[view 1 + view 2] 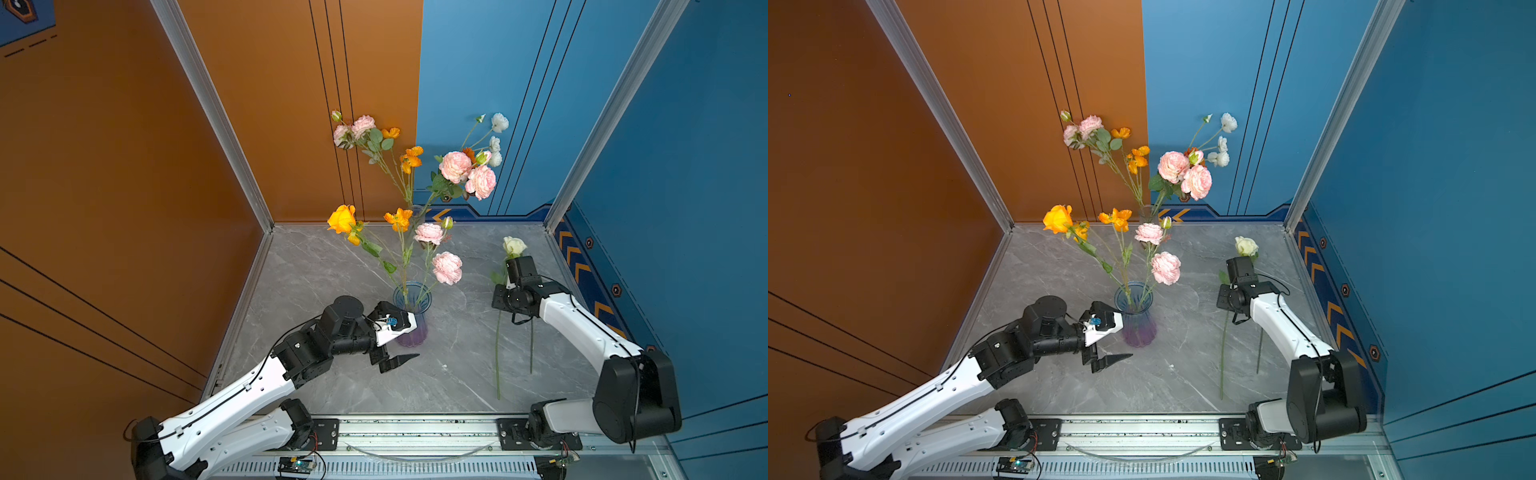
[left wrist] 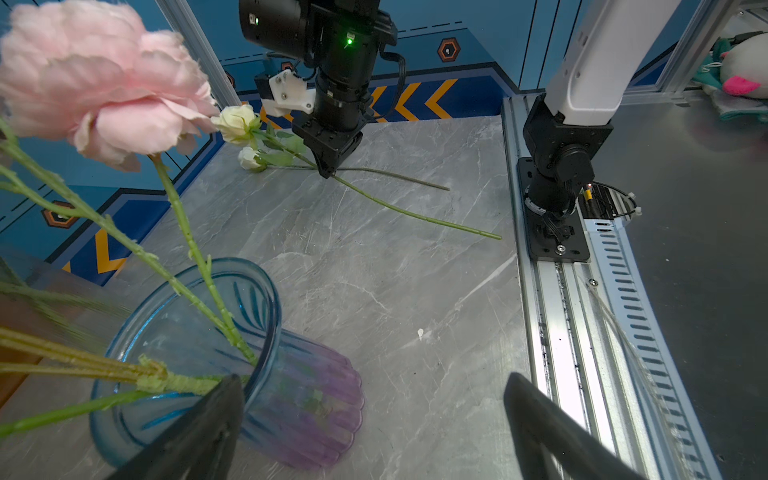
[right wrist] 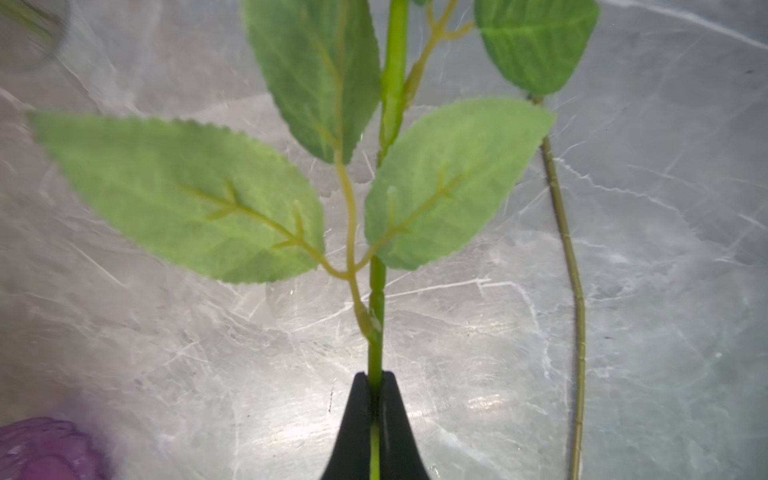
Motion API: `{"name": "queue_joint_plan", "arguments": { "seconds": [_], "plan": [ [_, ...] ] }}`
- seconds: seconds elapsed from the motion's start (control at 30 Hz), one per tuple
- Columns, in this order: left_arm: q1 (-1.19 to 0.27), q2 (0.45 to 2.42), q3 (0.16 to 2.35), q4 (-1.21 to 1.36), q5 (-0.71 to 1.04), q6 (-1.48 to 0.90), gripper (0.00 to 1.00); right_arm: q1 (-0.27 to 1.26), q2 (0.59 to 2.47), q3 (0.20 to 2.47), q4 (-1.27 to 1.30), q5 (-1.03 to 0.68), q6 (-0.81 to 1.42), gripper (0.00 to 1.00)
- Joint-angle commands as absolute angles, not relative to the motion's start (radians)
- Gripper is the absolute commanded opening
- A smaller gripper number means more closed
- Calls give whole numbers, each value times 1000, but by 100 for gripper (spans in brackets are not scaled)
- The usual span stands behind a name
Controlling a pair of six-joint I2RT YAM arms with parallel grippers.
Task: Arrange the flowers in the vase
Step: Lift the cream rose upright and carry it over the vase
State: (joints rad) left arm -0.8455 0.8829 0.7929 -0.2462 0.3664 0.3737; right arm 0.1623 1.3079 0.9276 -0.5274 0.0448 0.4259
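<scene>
One grey table (image 1: 457, 374) carries everything. The blue vase (image 2: 307, 399) stands near its middle and holds pink and orange flowers (image 1: 446, 268). The left gripper (image 1: 417, 340) is wide open just beside the vase and holds nothing. The right gripper (image 3: 376, 380), well apart on the right, is closed on the stem of a cream rose (image 1: 514, 246) below its leaves (image 3: 187, 199). A second, thinner stem (image 3: 575, 291) lies on the table just beside it.

White-shelled arms (image 1: 232, 399), black joints, thin black cables clipped along shells, left tool (image 1: 417, 340) with black wedge fingers (image 1: 401, 360)
</scene>
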Motion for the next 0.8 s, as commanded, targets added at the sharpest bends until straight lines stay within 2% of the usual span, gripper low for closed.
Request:
{"name": "queue_joint_plan", "arguments": {
  "seconds": [0.0, 0.23, 0.43, 0.57, 0.77],
  "plan": [
    [-838, 851, 818, -264, 348, 389, 98, 165, 1157, 927, -445, 46, 493, 0],
    [-820, 803, 825, -310, 303, 427, 98, 255, 884, 994, -373, 126, 403, 0],
    [-826, 734, 815, -360, 245, 438, 98, 469, 743, 1002, -136, 146, 252, 0],
    [-832, 652, 766, -380, 205, 411, 98, 644, 734, 1010, 47, 143, 121, 0],
    [-838, 619, 748, -383, 184, 405, 98, 847, 853, 1096, 219, 83, 38, 0]
  ]
}}
